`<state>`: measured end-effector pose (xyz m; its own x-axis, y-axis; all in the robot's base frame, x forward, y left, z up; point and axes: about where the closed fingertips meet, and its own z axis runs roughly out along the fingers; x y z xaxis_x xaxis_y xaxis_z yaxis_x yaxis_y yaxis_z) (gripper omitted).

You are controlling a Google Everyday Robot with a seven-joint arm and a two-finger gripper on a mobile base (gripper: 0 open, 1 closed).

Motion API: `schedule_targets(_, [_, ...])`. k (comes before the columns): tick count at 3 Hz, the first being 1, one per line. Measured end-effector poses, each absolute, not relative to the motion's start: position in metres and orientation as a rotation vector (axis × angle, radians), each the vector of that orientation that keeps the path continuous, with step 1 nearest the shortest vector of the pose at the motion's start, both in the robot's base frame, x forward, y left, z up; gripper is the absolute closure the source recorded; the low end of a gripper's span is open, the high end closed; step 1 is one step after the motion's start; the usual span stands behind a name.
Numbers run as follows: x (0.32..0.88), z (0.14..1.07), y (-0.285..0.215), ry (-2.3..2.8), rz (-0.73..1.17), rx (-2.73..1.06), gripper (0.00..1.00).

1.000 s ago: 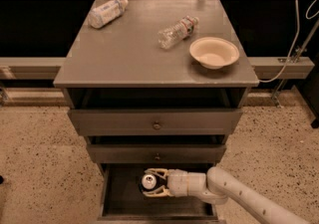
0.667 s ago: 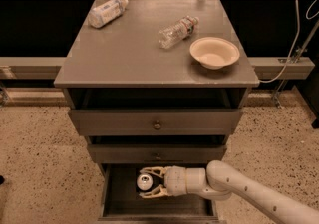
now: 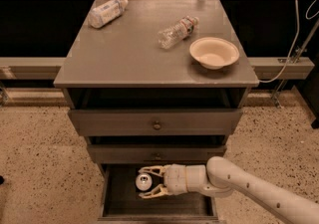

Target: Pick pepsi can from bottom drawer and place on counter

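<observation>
How far the job had got could not be told for sure: the pepsi can was upright in the open bottom drawer, its silver top facing up. The gripper was down inside that drawer, reaching in from the right on its white arm. Its two pale fingers were placed one on the far side of the can and one on the near side. Whether they touched the can could not be told. What remained, by my reading, was closing on the can, if that was not yet done, raising it out of the drawer and setting it on the counter. The two upper drawers jutted out just above the can, so the way up looked tight and the can would probably have to come forward first. On the counter lay two clear plastic bottles on their sides and a shallow bowl at the right, with bare grey surface toward the front left.
</observation>
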<state>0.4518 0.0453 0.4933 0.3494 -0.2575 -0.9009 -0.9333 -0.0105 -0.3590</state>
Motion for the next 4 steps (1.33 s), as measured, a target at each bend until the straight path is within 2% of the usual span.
schedule_targets(1, [0.45, 0.516, 0.053, 1.09, 0.782, -1.575, 1.0])
schedule_targets(4, [0.425, 0.704, 0.054, 0.938, 0.576, -1.789, 1.0])
